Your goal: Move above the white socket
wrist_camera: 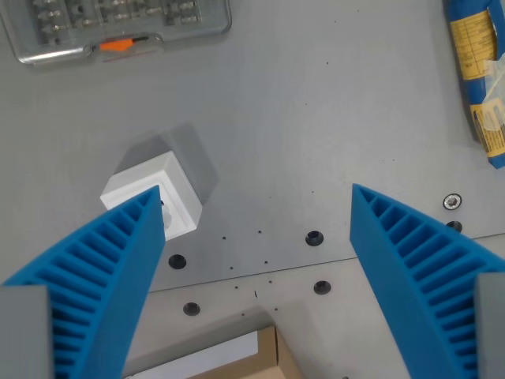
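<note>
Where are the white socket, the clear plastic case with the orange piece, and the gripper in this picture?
white socket [158, 180]: wrist view, on its top face.
clear plastic case [118, 24]: wrist view, on its lid near the top edge.
gripper [254, 204]: wrist view, midway between the blue fingertips, which stand wide apart.

The gripper [256, 201] has two bright blue fingers [102, 276], each shaped like a long wedge that narrows to a sharp tip. Their outer sides carry a row of parallel ribs with dark slots between them, like a ladder, while the inner faces are smooth and flat. Relative to the gripper's tips, each finger grows wider toward the lower corners of the wrist view, where it joins a plain grey block. No cables, screws or markings can be seen.
</note>
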You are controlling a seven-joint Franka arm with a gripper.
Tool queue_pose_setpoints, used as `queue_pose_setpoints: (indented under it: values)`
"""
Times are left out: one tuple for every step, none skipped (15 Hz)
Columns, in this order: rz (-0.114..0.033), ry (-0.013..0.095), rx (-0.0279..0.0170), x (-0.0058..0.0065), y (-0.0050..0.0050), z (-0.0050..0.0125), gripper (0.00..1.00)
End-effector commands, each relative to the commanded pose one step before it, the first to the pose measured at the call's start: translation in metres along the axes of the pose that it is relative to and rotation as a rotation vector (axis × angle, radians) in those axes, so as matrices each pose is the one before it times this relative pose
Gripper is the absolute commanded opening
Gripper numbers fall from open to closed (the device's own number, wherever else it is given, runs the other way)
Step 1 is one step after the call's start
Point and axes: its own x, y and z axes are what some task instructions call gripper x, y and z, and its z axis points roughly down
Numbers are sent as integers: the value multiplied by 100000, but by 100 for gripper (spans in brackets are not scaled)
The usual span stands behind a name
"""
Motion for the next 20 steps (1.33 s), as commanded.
queue_pose_setpoints:
  values:
    - [47, 411, 60, -15, 3, -195, 100]
    - [-1, -25, -8, -1, -1, 2, 100]
    - [-30, 16, 0, -3, -4, 7, 100]
    - [-124, -17, 5, -7, -7, 14, 100]
    - [-298, -1, -19, -12, -13, 24, 100]
    - [-308, 0, -12, -19, -20, 38, 100]
    - [-436, -43, -12, -28, -29, 55, 100]
    - [-591, 13, -4, -39, -41, 76, 100]
    - [-607, 75, -31, -52, -54, 101, 100]
    - [-589, 94, -3, -52, -52, 98, 100]
    - [-629, 226, 14, -66, -65, 122, 100]
    - [-744, 412, -8, -80, -79, 146, 100]
    - [-807, 462, -4, -94, -91, 170, 100]
    - [-888, 509, 28, -106, -104, 196, 100]
    - [-1144, 534, -17, -145, -144, 276, 100]
    - [-1145, 525, -5, -130, -115, 243, 100]
    - [-895, 868, 6, -146, -128, 274, 100]
    - [-1014, 961, -8, -159, -138, 296, 100]
    - [-967, 820, -30, -171, -148, 314, 100]
    - [-922, 575, -40, -180, -160, 328, 100]
